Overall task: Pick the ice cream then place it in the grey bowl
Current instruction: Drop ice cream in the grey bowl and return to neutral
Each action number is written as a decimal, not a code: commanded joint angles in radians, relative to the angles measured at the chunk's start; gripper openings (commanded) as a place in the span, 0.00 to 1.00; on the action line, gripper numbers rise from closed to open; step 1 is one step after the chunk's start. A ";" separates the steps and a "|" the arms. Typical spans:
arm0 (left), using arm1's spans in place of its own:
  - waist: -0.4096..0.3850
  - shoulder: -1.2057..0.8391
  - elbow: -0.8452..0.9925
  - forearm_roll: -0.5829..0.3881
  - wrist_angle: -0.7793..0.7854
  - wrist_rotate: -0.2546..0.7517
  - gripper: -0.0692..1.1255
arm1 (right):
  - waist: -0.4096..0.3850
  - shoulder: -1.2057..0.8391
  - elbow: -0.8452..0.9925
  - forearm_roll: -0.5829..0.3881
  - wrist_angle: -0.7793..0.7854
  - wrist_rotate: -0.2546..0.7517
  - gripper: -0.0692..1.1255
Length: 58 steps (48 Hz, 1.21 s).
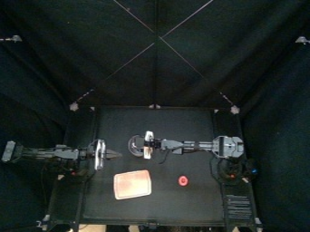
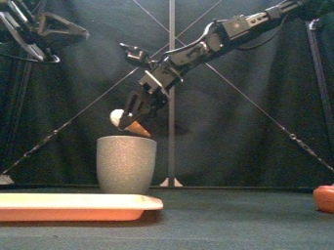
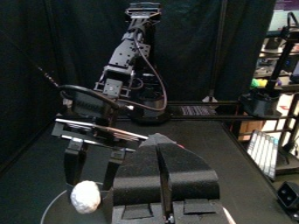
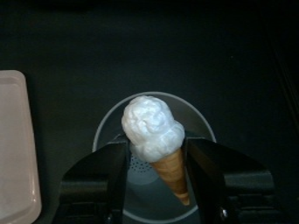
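The ice cream (image 2: 128,121), a white scoop on a tan cone, hangs tilted just above the rim of the tall grey speckled cup (image 2: 127,164). My right gripper (image 2: 141,105) is shut on its cone. The right wrist view looks down on the ice cream (image 4: 155,129) between the jaws, with the cup's opening (image 4: 201,112) straight below. My left gripper (image 3: 169,145) hovers beside the cup with its jaws together and nothing in them. It faces the ice cream (image 3: 84,196) and the right arm.
A flat pink tray (image 1: 132,186) lies at the table's front, left of centre. A small red toy (image 1: 184,179) sits to its right, seen in the front view at the far right (image 2: 323,198).
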 commanded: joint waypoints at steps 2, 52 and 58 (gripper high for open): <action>0.002 0.003 -0.012 0.002 -0.006 0.002 0.03 | -0.006 -0.023 -0.028 0.009 0.000 -0.003 0.74; 0.014 -0.020 0.000 0.002 -0.002 0.000 0.03 | 0.035 -0.792 0.589 0.166 -0.397 -0.008 0.86; 0.014 -0.025 0.006 0.002 -0.002 0.002 0.03 | 0.075 -0.942 0.732 0.172 -0.471 -0.005 0.86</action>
